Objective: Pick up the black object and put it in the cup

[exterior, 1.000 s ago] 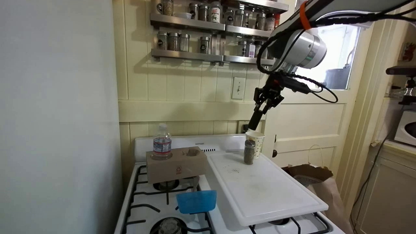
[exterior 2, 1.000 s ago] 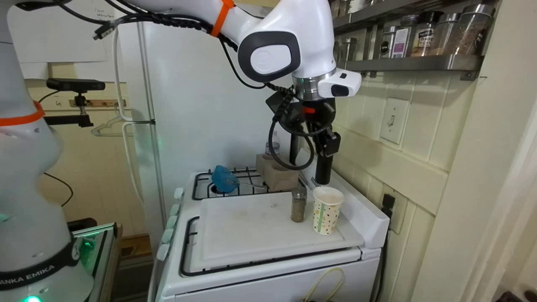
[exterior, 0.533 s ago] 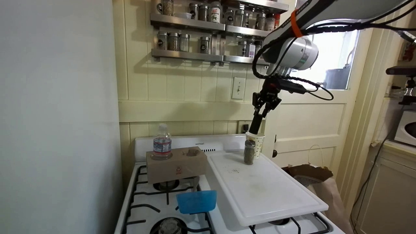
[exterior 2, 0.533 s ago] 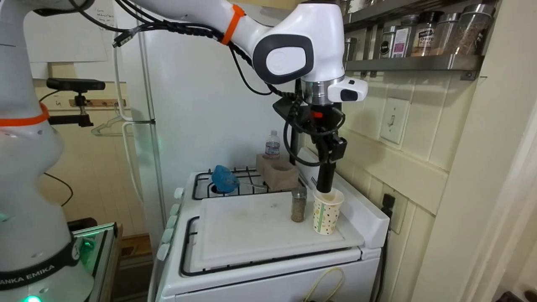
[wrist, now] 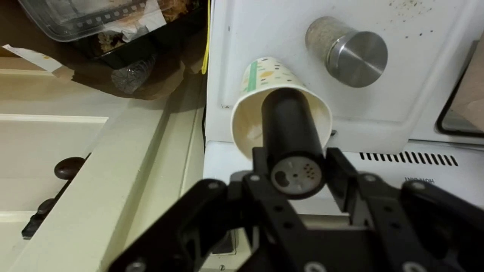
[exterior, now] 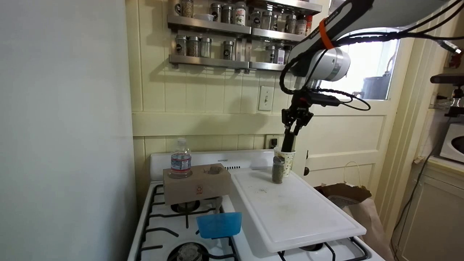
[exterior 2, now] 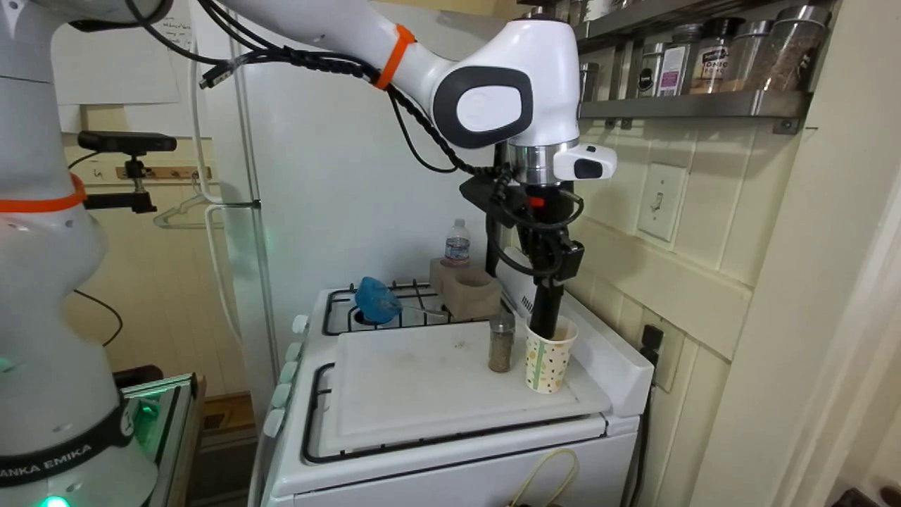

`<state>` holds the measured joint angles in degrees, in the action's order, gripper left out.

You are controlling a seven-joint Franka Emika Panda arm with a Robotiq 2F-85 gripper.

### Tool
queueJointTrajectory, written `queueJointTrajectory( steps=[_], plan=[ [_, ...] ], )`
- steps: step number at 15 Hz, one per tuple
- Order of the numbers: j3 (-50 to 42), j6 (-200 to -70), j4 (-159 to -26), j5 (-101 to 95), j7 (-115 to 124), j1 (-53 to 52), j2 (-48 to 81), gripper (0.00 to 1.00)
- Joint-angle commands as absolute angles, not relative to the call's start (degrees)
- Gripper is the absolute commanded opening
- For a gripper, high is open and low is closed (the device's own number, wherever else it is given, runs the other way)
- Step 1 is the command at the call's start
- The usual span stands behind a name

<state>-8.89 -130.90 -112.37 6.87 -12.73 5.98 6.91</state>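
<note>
The black object is a black cylinder with a grey perforated end (wrist: pixel 291 121); it also shows in both exterior views (exterior: pixel 289 140) (exterior 2: pixel 546 311). My gripper (wrist: pixel 297 160) is shut on its upper end, one finger on each side, and points down (exterior: pixel 292 129) (exterior 2: pixel 549 283). The cup (exterior: pixel 289 162) is a pale paper cup with coloured dots and a green stripe (exterior 2: pixel 546 367), upright on the white board (wrist: pixel 270 77). The cylinder's lower end is inside the cup's mouth, tilted slightly. How deep it reaches is hidden by the cup wall.
A spice jar with a metal lid (wrist: pixel 359 58) stands close beside the cup (exterior 2: pixel 501 346). The white board (exterior: pixel 290 214) covers part of the stove. A cardboard box (exterior: pixel 195 185) with a clear bottle (exterior: pixel 181 161) and a blue scoop (exterior: pixel 219 224) sit over the burners.
My gripper has moved down with the black cylinder in it. The cylinder's lower end went from above the rim to inside the cup and it stands more upright. The cup has not moved.
</note>
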Motion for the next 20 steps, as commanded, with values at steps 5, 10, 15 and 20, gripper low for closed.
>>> queueJointTrajectory(
  steps=[5, 10, 15, 20],
  plan=[
    [-8.1, -133.1, -111.7, -1.2, -9.1, 6.2, 9.6, 0.17],
    [-7.1, -140.5, -113.2, -4.6, -7.3, 5.5, 11.9, 0.17],
    [-6.3, -144.3, -114.7, -4.4, -5.0, 5.0, 13.7, 0.17],
    [-5.0, -143.0, -116.8, -3.4, -4.3, 4.6, 11.6, 0.17]
  ],
)
